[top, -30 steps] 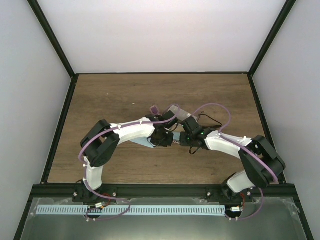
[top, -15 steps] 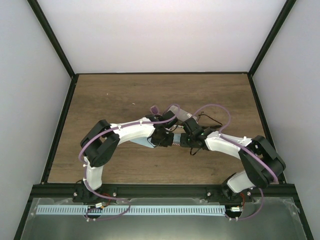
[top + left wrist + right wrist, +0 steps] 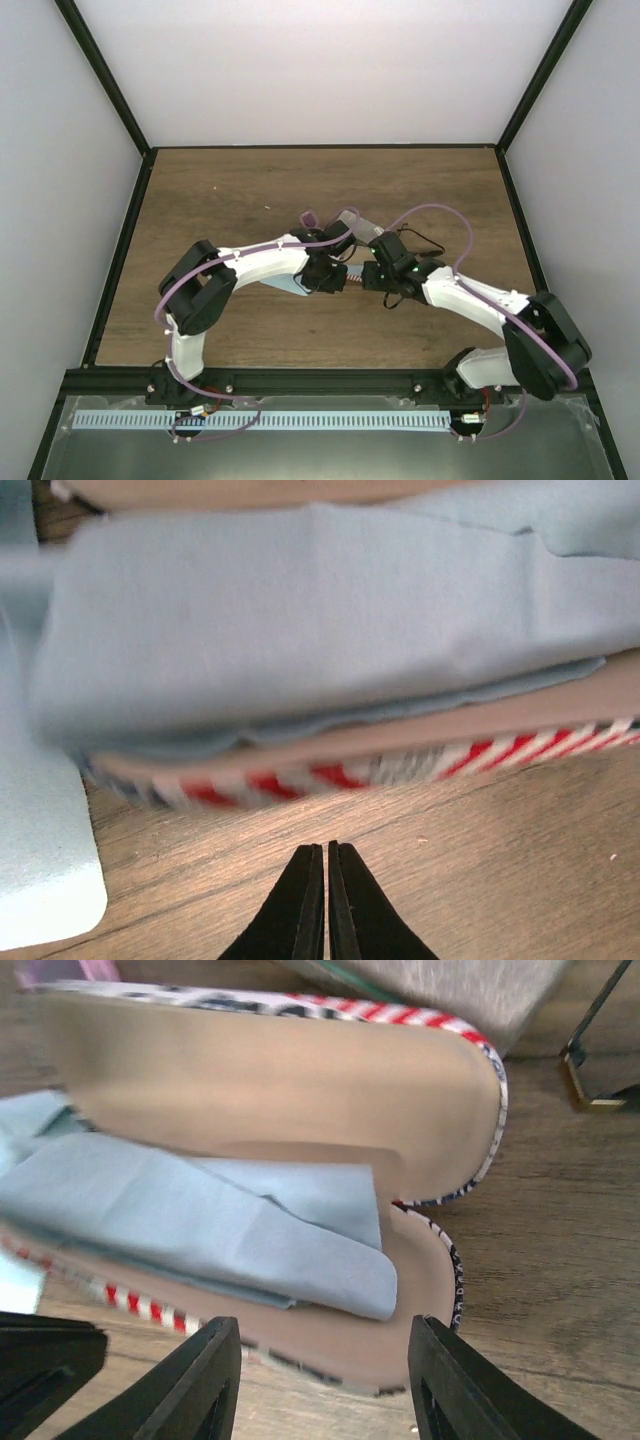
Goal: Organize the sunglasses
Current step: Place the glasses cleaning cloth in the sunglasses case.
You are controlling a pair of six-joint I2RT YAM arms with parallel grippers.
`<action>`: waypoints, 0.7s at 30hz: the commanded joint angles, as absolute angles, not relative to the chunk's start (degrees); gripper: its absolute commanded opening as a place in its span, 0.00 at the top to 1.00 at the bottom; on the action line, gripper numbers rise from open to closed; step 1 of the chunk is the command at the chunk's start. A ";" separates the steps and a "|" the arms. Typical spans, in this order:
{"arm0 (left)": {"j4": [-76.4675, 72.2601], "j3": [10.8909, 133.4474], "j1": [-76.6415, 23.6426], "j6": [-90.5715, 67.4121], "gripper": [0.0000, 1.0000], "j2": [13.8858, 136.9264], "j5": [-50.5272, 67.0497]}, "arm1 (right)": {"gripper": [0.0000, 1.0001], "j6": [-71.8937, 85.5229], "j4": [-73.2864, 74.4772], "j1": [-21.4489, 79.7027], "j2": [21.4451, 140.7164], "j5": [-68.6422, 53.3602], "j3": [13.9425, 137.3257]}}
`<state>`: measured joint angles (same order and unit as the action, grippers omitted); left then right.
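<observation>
The purple-tinted sunglasses [image 3: 310, 217] lie just behind the left arm's wrist; a corner of them shows in the right wrist view [image 3: 60, 970]. The thin black-framed sunglasses [image 3: 425, 241] lie behind the right wrist, with their frame [image 3: 590, 1075] at the upper right of that camera. A red-striped case [image 3: 440, 1160] lies open on the table with a folded light blue cloth [image 3: 220, 1220] inside. My right gripper [image 3: 325, 1360] is open in front of the case's near rim, holding nothing. My left gripper [image 3: 326, 852] is shut and empty, its tips just short of the case's striped edge [image 3: 300, 780].
A grey case [image 3: 450, 985] lies behind the striped one. A second light blue cloth [image 3: 40, 880] lies flat on the wooden table [image 3: 220, 200] to the left of the left gripper. Black frame rails [image 3: 320, 380] and white walls enclose the table.
My right gripper has gone from shut to open and drawn back a little from the case, its elbow swinging right. The left arm has stayed put.
</observation>
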<state>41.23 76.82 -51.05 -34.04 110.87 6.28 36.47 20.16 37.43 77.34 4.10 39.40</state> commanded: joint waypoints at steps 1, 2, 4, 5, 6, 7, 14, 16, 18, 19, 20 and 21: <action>41.78 76.56 -51.11 -33.34 0.96 108.01 5.73 | 0.52 35.93 23.50 37.99 72.49 4.33 42.19; 41.69 76.24 -51.15 -33.45 0.96 107.78 5.67 | 0.52 35.98 23.95 38.01 71.62 4.23 42.32; 41.72 75.86 -51.11 -33.61 0.96 107.08 5.35 | 0.52 36.24 25.22 38.06 69.59 4.60 42.68; 41.70 75.64 -51.05 -33.61 0.96 106.53 4.92 | 0.52 36.25 25.83 37.99 68.40 5.11 43.00; 41.68 75.41 -51.02 -33.72 0.96 105.60 4.30 | 0.52 36.11 26.43 37.96 67.27 5.93 43.41; 41.42 75.08 -51.06 -33.74 0.96 104.32 3.36 | 0.52 35.86 26.96 37.92 66.21 7.07 44.01; 37.85 74.10 -49.93 -32.88 0.96 92.30 -1.37 | 0.50 32.11 29.46 29.27 66.32 6.41 51.08; 37.71 74.40 -49.31 -33.22 0.96 89.84 -3.31 | 0.49 30.23 29.32 24.99 68.43 5.31 52.86; 37.21 74.69 -48.33 -33.60 0.96 88.05 -4.84 | 0.49 28.20 28.75 20.73 71.32 4.53 54.70; 36.96 74.75 -47.49 -34.16 0.95 87.55 -4.94 | 0.49 27.51 28.64 18.63 73.60 3.54 55.90; 36.72 74.79 -46.67 -34.83 0.94 87.39 -4.40 | 0.48 26.91 28.59 16.33 75.61 2.43 57.03; 36.21 74.65 -45.74 -35.35 0.93 87.41 -3.20 | 0.47 26.64 28.53 14.04 77.50 1.25 58.87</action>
<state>38.11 74.30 -48.45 -34.06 87.68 -2.15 30.48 27.90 20.75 71.33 4.43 53.63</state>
